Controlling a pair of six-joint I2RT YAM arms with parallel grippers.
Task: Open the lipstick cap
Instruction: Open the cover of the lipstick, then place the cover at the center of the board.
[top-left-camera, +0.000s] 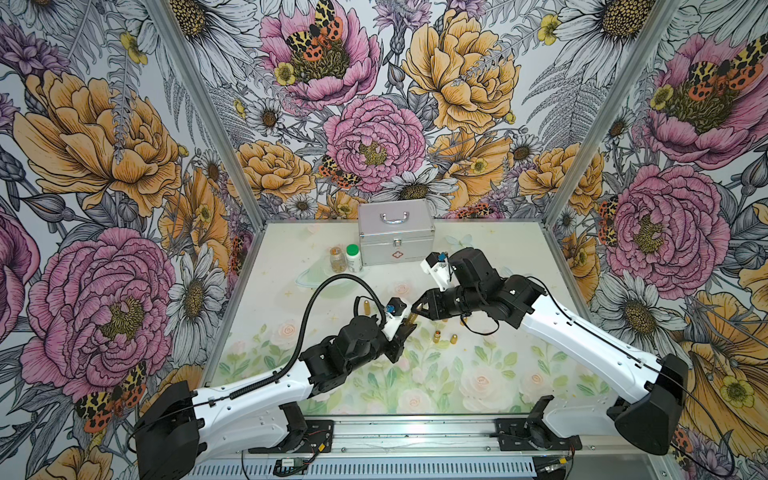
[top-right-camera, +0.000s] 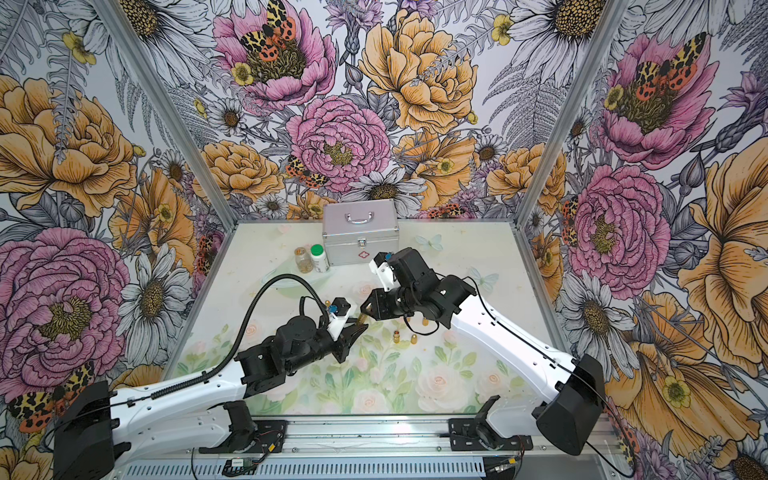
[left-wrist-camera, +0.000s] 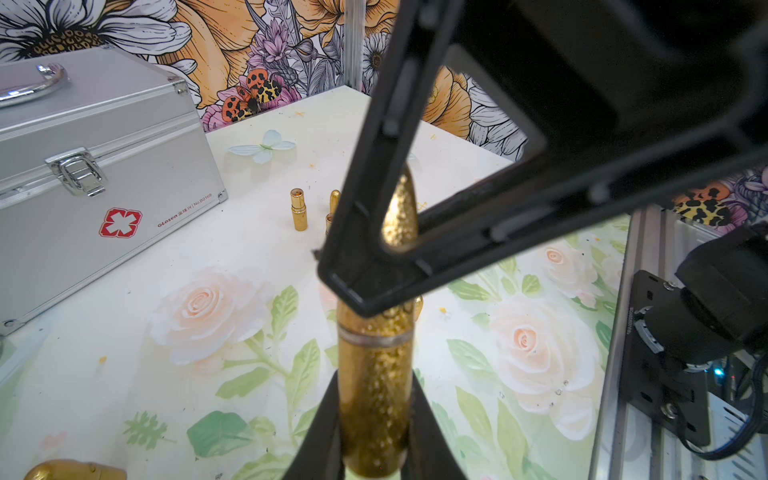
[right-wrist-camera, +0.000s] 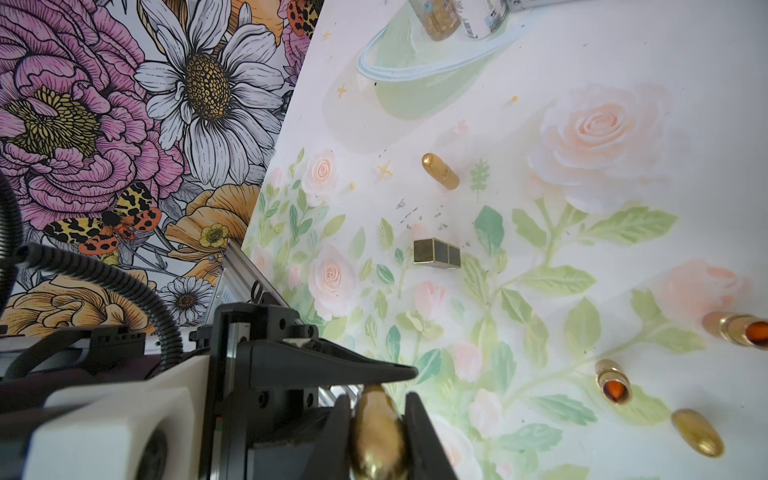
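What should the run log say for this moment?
left claw: shut on lipstick base | right claw: shut on lipstick cap | cap: on | step: pull-off not yet done

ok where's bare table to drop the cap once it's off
Free: the front strip along the rail, and the back right corner beside the case. Crowded: mid-table round the loose lipsticks, and by the bottles.

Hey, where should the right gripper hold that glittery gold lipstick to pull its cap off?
The tapered cap, just past the silver seam, from the end opposite the left gripper, which is shut on the base. It narrows toward the tip, so near the seam probably slips least. The right gripper pinches there.
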